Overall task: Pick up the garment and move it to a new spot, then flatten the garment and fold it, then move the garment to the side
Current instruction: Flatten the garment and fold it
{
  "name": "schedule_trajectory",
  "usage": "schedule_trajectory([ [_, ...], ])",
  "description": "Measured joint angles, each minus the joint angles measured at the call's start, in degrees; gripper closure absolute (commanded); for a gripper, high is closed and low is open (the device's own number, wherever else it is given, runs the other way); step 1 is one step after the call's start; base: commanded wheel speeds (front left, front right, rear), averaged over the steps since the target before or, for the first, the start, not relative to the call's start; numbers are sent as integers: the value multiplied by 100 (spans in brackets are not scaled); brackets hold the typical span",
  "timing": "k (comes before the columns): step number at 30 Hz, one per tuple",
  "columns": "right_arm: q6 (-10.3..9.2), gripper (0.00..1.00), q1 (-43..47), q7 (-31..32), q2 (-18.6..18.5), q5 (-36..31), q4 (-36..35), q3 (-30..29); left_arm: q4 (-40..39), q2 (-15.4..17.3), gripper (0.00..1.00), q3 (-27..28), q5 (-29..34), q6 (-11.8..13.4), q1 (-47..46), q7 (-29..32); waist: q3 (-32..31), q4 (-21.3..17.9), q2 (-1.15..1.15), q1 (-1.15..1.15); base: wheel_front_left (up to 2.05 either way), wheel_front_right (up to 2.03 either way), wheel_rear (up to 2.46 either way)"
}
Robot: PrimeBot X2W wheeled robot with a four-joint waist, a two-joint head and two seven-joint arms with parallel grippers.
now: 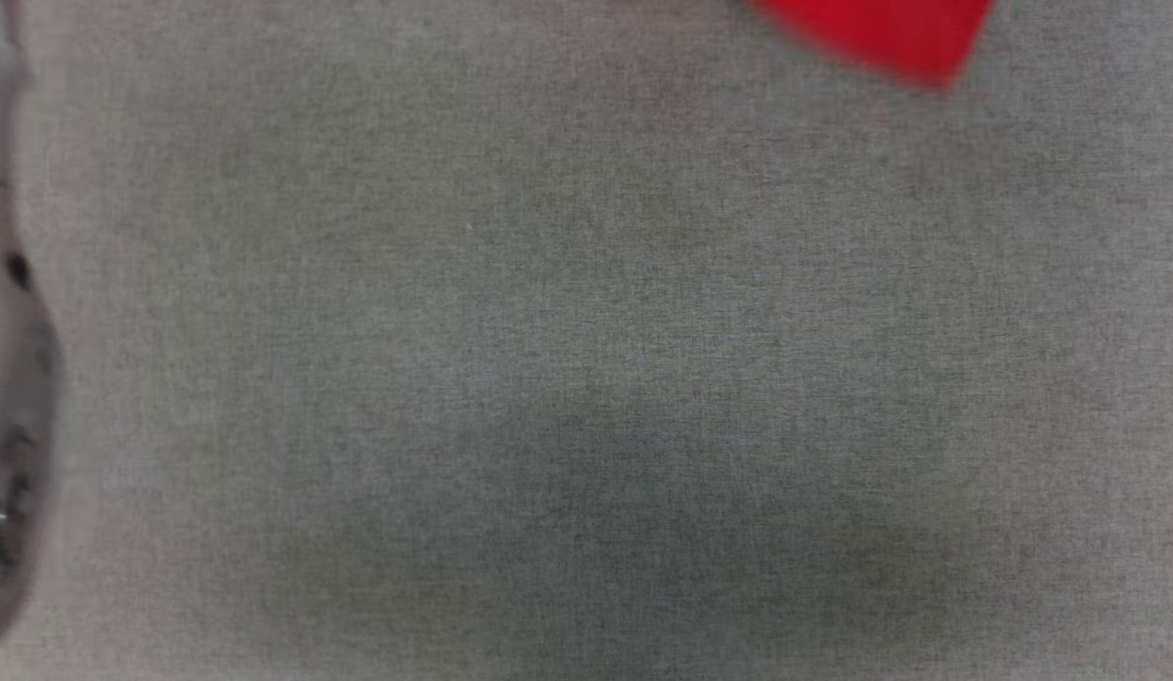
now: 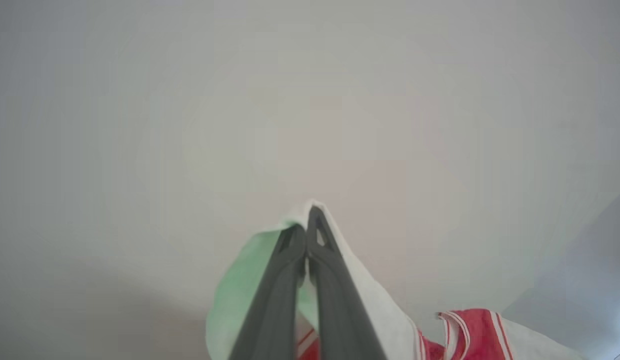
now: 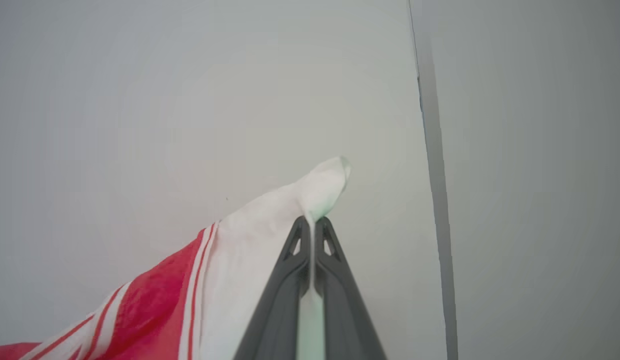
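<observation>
The left gripper (image 2: 307,227) is pinched tight on white sleeve cloth of the garment (image 2: 385,305), with its two dark fingers pressed together, the cloth bulging just past the tips, and the red, stripe-trimmed part trailing toward the lower right of the left wrist view. The right gripper (image 3: 312,225) is likewise clamped on white sleeve cloth, a thin fold caught between its fingers and the red cloth draping away to the lower left. In the head view a blurred red corner of the shirt shows at the top edge, over the grey woven surface (image 1: 586,378)
</observation>
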Motion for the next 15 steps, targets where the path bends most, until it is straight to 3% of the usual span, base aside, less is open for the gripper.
schedule_trajectory([
  [3,0,100,-371,-176,42,-338,75,-266,169,36,100,165,-97,-131,-432,-315,-12,22,0,0,0,0,0],
  [7,0,100,-414,-229,77,-751,320,-449,425,33,100,227,-261,-270,-559,-286,-73,57,0,0,0,0,0],
  [11,0,100,-159,-243,87,-951,577,-448,547,26,100,193,-502,-325,-302,361,-146,102,0,0,0,0,0],
  [15,0,100,312,-142,89,-823,827,-240,-12,27,100,31,-859,-344,493,1257,-263,134,0,0,0,0,0],
])
